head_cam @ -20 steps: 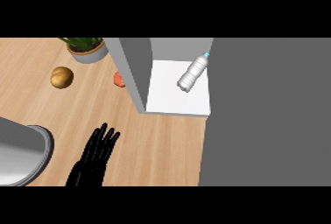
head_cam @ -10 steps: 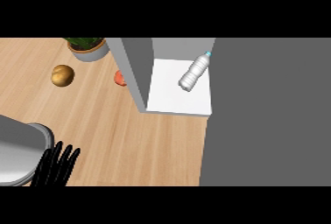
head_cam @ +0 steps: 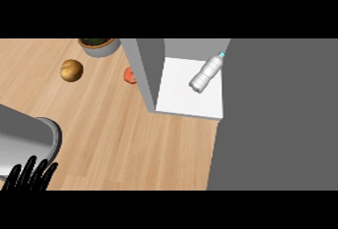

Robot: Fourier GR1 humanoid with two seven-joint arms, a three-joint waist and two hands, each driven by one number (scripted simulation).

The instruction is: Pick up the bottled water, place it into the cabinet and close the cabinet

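Already the bottled water [head_cam: 206,75] lies on its side on the white cabinet [head_cam: 191,96] floor, upper right. Left hand [head_cam: 30,175], lower left, is open, empty. Risk: the bottle could roll out before the door shuts.

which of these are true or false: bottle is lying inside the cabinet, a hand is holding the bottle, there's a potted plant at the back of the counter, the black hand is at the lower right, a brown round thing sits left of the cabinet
1. The water bottle lies on the white cabinet floor: true.
2. A hand holds the bottle: false; nothing touches it.
3. A potted plant stands at the counter's back: true.
4. The black hand shows at the lower right: false; it is at the lower left, fingers straight.
5. A brown round object sits left of the cabinet: true.
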